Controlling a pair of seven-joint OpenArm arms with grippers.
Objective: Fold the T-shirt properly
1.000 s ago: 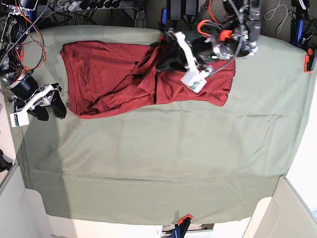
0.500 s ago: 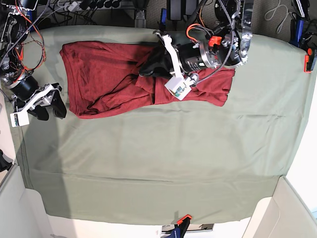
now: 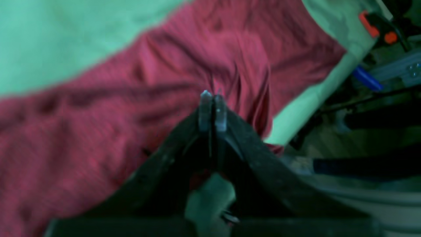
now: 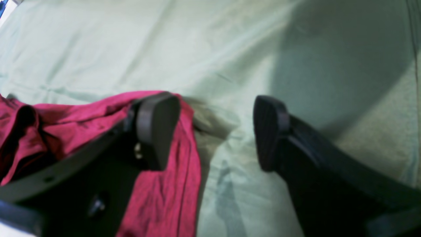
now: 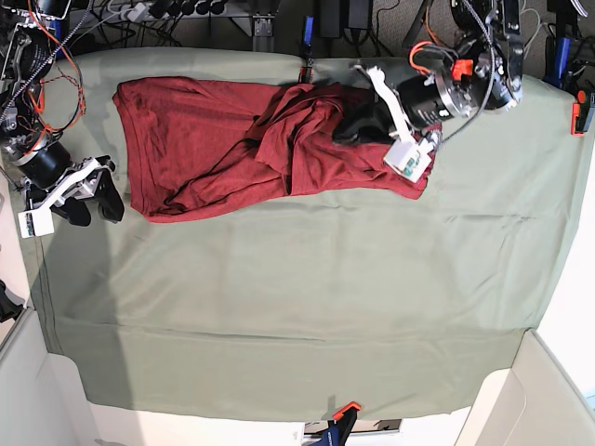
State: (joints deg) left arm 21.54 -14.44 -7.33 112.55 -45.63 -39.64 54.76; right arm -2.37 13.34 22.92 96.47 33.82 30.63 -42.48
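The dark red T-shirt lies crumpled across the far half of the sage-green cloth, with a bunched fold near its middle. My left gripper is over the shirt's right part, with its jaws pressed together. In the left wrist view the left gripper hovers above the T-shirt, with nothing between its tips. My right gripper rests open at the table's left edge. In the right wrist view the right gripper straddles bare cloth, and one finger overlaps the T-shirt's hem.
Orange clamps hold the cloth at the right edge and the near edge. Cables and power strips crowd the back edge. White walls rise at the near corners.
The left arm swung left over the shirt's middle, then back to the right, and the shirt's central fold still lies about where it was. The right arm has not moved.
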